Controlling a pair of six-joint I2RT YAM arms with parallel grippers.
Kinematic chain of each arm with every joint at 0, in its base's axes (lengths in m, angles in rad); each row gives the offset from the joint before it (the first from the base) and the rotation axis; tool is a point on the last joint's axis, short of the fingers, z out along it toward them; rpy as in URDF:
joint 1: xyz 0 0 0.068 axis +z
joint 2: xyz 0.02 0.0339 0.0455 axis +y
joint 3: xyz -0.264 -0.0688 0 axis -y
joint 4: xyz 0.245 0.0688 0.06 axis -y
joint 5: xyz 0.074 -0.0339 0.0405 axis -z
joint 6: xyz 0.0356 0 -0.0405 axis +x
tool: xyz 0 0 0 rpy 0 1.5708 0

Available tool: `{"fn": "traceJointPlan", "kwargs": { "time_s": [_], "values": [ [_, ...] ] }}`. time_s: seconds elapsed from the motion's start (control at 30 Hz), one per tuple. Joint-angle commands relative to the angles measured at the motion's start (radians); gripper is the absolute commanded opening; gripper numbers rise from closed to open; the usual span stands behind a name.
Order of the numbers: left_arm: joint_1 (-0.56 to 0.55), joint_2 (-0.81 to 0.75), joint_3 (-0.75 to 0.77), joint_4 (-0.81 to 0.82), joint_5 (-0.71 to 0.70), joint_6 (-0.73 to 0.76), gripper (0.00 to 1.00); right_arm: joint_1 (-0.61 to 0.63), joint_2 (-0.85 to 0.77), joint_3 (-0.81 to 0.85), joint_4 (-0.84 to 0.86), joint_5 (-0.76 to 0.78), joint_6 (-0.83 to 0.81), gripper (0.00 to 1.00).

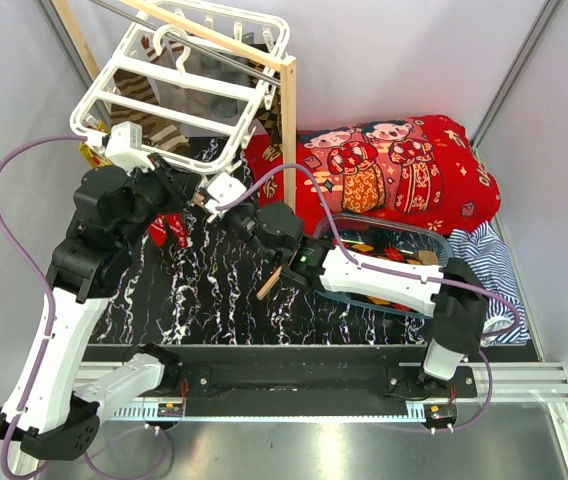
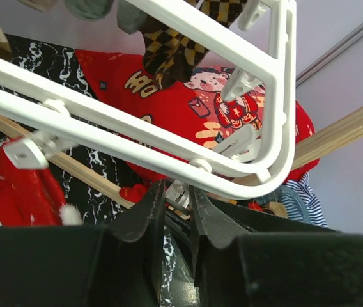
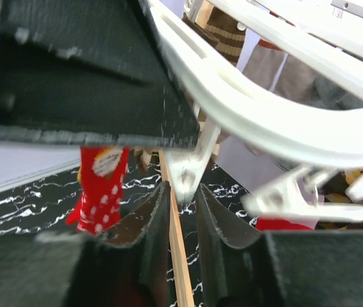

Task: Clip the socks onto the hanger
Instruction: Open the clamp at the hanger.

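The white hanger [image 1: 194,85] hangs from the wood rack at the back left, and both grippers are under its near right corner. A red sock with white dots [image 1: 171,232] dangles from one clip [image 2: 22,153]. It shows in both wrist views [image 2: 25,192] [image 3: 98,185]. A brown striped sock [image 3: 226,35] and a diamond-patterned sock [image 2: 175,51] hang further back. My left gripper [image 2: 176,188] [image 1: 179,185] has its jaws narrowed on a small whitish clip just under the frame's bar. My right gripper [image 3: 183,185] [image 1: 207,198] holds the tip of another white clip between its fingertips.
A big red cartoon blanket [image 1: 394,170] lies at the back right. In front of it stands a clear tub [image 1: 442,236] holding more small items, with a blue-striped cloth [image 1: 489,260] beside it. The rack's wooden post [image 1: 288,130] stands close to both grippers. A black marbled mat [image 1: 214,290] covers the table.
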State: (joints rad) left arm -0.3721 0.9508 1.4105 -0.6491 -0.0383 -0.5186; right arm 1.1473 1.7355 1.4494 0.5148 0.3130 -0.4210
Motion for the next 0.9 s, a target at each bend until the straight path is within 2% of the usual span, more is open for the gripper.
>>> {"fn": "traceJointPlan", "kwargs": {
  "time_s": [0.0, 0.2, 0.5, 0.87],
  "values": [
    [0.002, 0.003, 0.022, 0.054, -0.005, 0.060, 0.07, 0.012, -0.085, -0.026, 0.022, -0.017, 0.007, 0.32],
    [0.005, 0.014, 0.041, 0.078, 0.089, 0.166, 0.01, -0.001, -0.145, -0.053, -0.041, -0.100, 0.063, 0.49],
    [0.027, 0.022, 0.053, 0.100, 0.253, 0.330, 0.01, -0.138, -0.203, -0.037, -0.160, -0.469, 0.273, 0.68],
    [0.038, 0.031, 0.061, 0.121, 0.365, 0.414, 0.01, -0.219, -0.165, -0.001, -0.156, -0.647, 0.355, 0.70]
  ]
}}
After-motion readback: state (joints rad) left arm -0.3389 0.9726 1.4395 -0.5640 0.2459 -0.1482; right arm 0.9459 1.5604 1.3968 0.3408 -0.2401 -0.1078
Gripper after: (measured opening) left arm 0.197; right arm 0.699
